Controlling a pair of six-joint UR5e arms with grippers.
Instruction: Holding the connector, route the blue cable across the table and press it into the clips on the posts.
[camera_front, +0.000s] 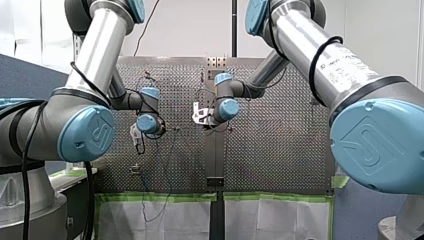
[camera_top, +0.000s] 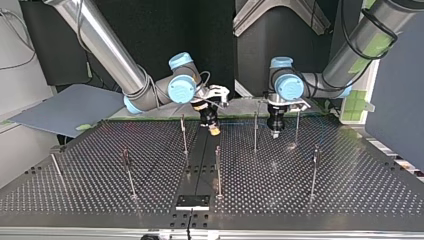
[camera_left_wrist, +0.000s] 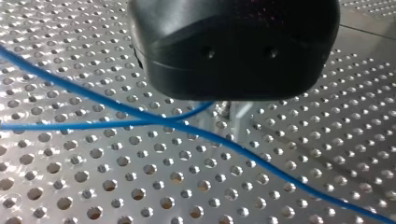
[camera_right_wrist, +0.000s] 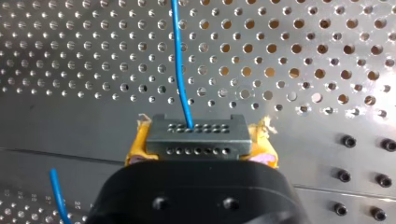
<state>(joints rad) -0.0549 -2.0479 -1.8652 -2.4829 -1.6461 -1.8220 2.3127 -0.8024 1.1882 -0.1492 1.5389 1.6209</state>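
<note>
Right wrist view: my right gripper (camera_top: 213, 129) is clenched on a grey connector (camera_right_wrist: 196, 138), with yellow pads (camera_right_wrist: 137, 148) at 9 and 3 o'clock of it. The blue cable (camera_right_wrist: 180, 60) leaves a hole in the connector's face and runs straight ahead over the perforated table (camera_top: 350, 200). Top view: that gripper hangs over the table's middle strip, one of the posts (camera_top: 255, 131) at its 3 o'clock. My left gripper (camera_top: 274, 132) is further along at 3 o'clock, tip low, with posts at its 9 and 3 o'clock. Left wrist view: two runs of cable cross under the black gripper body. Its fingers are hidden, so I cannot tell the grip.
</note>
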